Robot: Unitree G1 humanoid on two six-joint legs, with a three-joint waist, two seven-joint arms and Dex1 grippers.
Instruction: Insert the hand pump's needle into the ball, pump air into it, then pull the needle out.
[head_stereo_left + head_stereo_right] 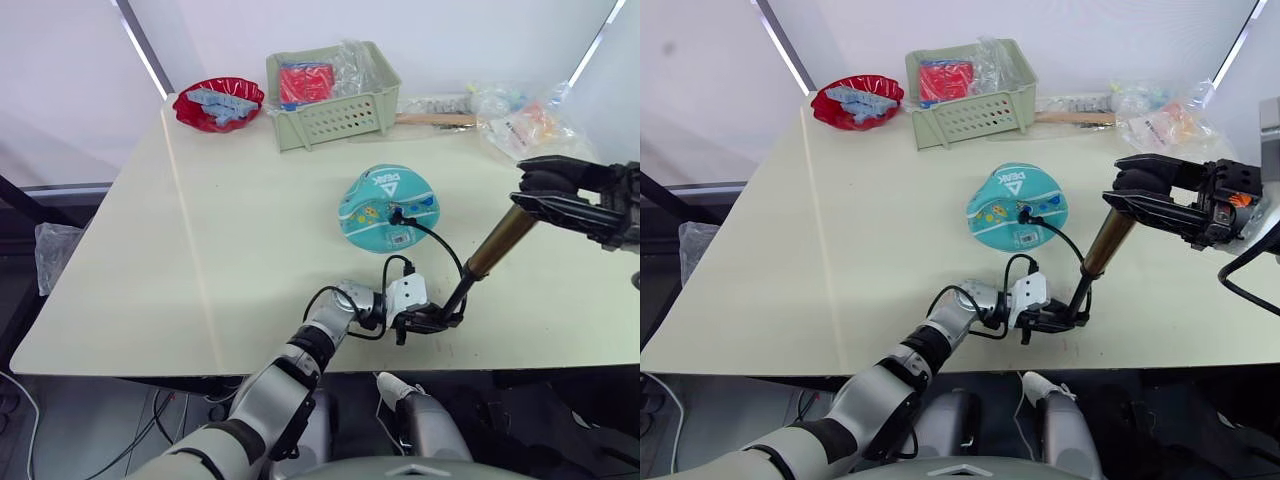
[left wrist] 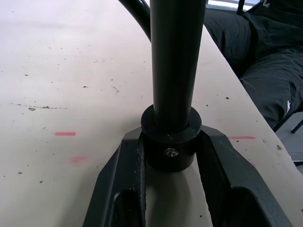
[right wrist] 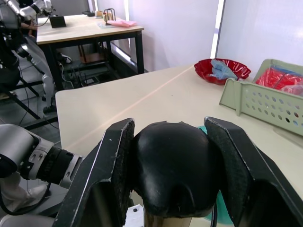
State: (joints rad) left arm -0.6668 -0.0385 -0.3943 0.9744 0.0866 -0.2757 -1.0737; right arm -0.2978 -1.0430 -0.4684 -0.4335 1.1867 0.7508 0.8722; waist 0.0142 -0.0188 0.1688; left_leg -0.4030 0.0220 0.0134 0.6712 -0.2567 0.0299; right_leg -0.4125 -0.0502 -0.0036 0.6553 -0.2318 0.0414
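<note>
Beige table (image 1: pixel 200 230) is carrying the ball (image 1: pixel 388 207) near centre, w/ a green basket (image 1: pixel 330 95) & red bowl (image 1: pixel 218 103) sitting at the far edge. Hand pump (image 1: pixel 487 255) is standing tilted near the front edge, its black hose (image 1: pixel 440 240) curving up to the ball's top; needle too small to make out. Left gripper (image 1: pixel 432 321) is clamping the pump's black base. Right gripper (image 1: pixel 560 192) is squeezing the T-handle (image 3: pixel 175 168) up top.

Robot lab, plain work tables (image 3: pixel 90 28), another robot arm (image 3: pixel 19 9), floor cables (image 3: pixel 75 71)
</note>
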